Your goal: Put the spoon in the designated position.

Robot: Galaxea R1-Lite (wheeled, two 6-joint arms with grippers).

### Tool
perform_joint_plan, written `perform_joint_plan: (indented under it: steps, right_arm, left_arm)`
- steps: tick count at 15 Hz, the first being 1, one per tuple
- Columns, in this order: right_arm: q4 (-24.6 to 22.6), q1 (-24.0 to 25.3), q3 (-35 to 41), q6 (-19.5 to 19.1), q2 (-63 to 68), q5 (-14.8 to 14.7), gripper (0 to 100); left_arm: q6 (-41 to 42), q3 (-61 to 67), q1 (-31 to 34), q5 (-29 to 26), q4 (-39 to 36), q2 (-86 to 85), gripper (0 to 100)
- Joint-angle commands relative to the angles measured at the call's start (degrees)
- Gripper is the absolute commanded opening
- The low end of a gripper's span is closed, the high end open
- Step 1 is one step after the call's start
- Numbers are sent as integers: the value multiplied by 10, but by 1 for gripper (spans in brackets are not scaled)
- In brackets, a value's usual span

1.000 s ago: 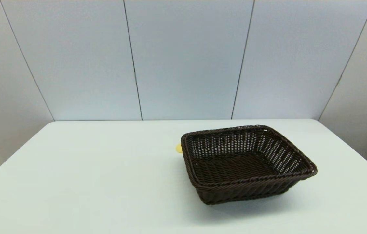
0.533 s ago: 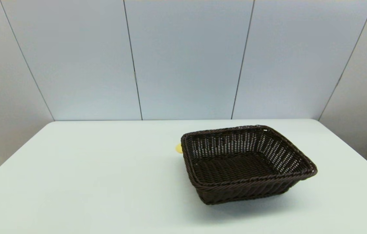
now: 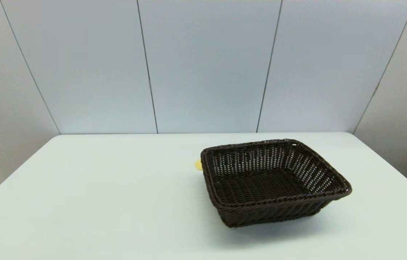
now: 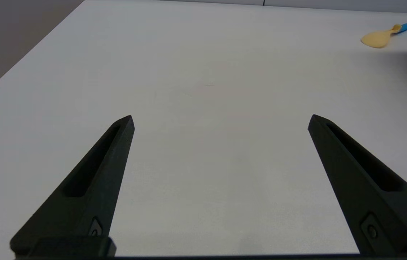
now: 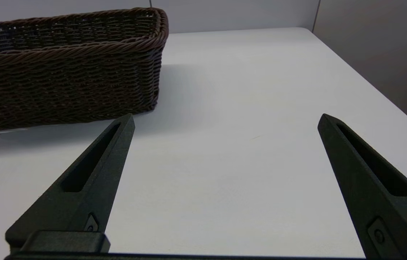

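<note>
The spoon (image 4: 384,35), yellow bowl and blue handle, lies flat on the white table just behind the left far corner of the basket; in the head view only a sliver of its yellow bowl (image 3: 198,165) peeks past the rim. My left gripper (image 4: 220,121) is open over bare table, well short of the spoon. Open too is my right gripper (image 5: 226,121), low over the table near the basket's right side. Neither arm shows in the head view.
A dark brown woven basket (image 3: 333,177) sits right of the table's centre, empty, with its outer wall (image 5: 62,83) in the right wrist view. Grey wall panels stand behind the table. The table's right edge (image 5: 366,85) runs close to the right gripper.
</note>
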Motion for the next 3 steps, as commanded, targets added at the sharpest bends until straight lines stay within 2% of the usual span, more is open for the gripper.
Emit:
perform_joint_plan:
  steps: [1,3]
  right_arm:
    - [0,0,0,0,0,0,100]
    - [0,0,0,-1,0,0,100]
  left_arm:
    - [0,0,0,-1,1,2,100]
    - [0,0,0,0,1,2,100]
